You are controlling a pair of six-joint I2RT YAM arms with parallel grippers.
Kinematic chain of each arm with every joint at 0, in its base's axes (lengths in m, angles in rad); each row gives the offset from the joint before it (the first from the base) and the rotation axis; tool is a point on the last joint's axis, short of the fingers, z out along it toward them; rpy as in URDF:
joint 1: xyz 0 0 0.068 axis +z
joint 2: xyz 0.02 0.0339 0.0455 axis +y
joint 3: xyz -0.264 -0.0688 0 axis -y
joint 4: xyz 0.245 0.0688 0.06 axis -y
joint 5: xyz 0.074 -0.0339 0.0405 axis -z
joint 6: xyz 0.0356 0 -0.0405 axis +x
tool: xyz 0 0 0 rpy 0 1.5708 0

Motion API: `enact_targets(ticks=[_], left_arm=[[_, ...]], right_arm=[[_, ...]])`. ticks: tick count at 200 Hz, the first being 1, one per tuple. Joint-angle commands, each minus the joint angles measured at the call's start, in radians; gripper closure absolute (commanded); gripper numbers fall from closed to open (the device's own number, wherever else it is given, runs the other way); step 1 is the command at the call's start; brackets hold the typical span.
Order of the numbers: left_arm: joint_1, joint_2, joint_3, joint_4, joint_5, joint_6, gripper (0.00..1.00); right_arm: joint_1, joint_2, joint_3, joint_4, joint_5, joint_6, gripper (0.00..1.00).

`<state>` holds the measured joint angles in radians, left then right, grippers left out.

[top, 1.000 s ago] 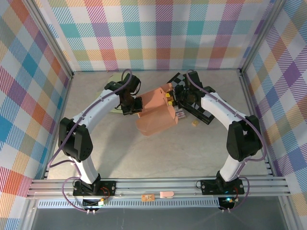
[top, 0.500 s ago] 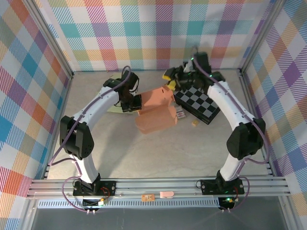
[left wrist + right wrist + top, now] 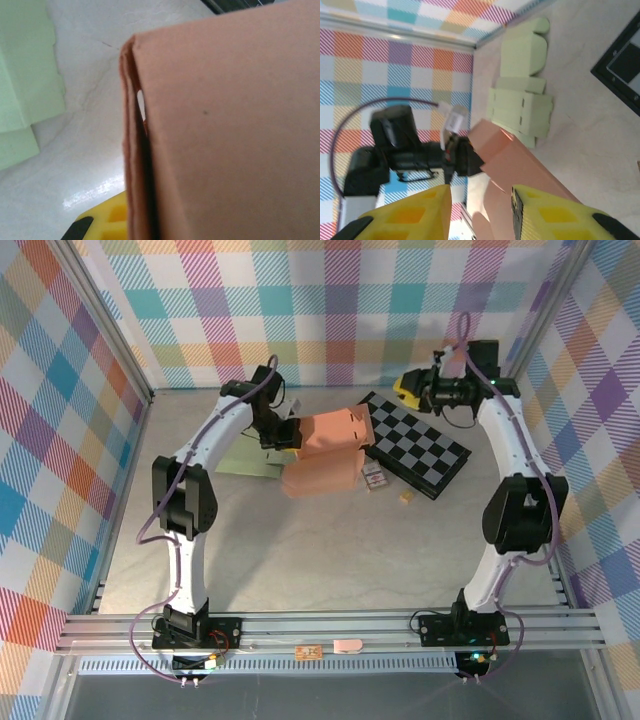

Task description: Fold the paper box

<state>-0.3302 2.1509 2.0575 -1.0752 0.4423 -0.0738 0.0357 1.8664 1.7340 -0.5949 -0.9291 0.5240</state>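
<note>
The left gripper (image 3: 289,436) clamps the paper box (image 3: 325,455) by its left edge, contents hidden. The right gripper (image 3: 411,390) hangs spread, well right of it.

pastel plaid walls (image 3: 330,310) wrap three sides here, bright and evenly lit. down below, a pale marbled tabletop (image 3: 320,560) with a soft sheen off the light, and silver aluminium rails (image 3: 330,625) running across the near edge.

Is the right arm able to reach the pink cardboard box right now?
Probably yes. The open right end effector hovers apart from the pink cardboard box, and only the flat black-and-white checkerboard lies between them, nothing tall.
</note>
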Motion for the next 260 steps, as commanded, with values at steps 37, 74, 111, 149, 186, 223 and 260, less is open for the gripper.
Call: enact_targets(ticks=[37,74,111,149,186,223,260], left_arm=[[0.011,0.035,0.044,-0.052,0.113,0.061,1.0],[0.011,0.03,0.011,-0.048,0.134,0.061,1.0],[0.011,0.029,0.004,-0.053,0.134,0.058,1.0],[0.011,0.032,0.012,-0.057,0.129,0.049,1.0],[0.011,0.031,0.019,-0.065,0.129,0.045,1.0],[0.008,0.015,0.019,-0.068,0.121,0.043,1.0],[0.002,0.0,0.013,-0.077,0.107,0.045,1.0]], right_arm=[[0.036,-0.016,-0.195,0.168,-0.078,-0.187,0.65],[0.04,-0.009,-0.213,0.151,-0.082,-0.226,0.67],[0.071,0.019,-0.142,0.086,-0.111,-0.277,0.67],[0.125,0.027,-0.09,0.003,-0.063,-0.333,0.68],[0.168,0.03,-0.047,-0.066,0.029,-0.381,0.68],[0.223,0.043,0.025,-0.174,0.267,-0.452,0.66],[0.3,0.046,0.072,-0.23,0.546,-0.498,0.65]])
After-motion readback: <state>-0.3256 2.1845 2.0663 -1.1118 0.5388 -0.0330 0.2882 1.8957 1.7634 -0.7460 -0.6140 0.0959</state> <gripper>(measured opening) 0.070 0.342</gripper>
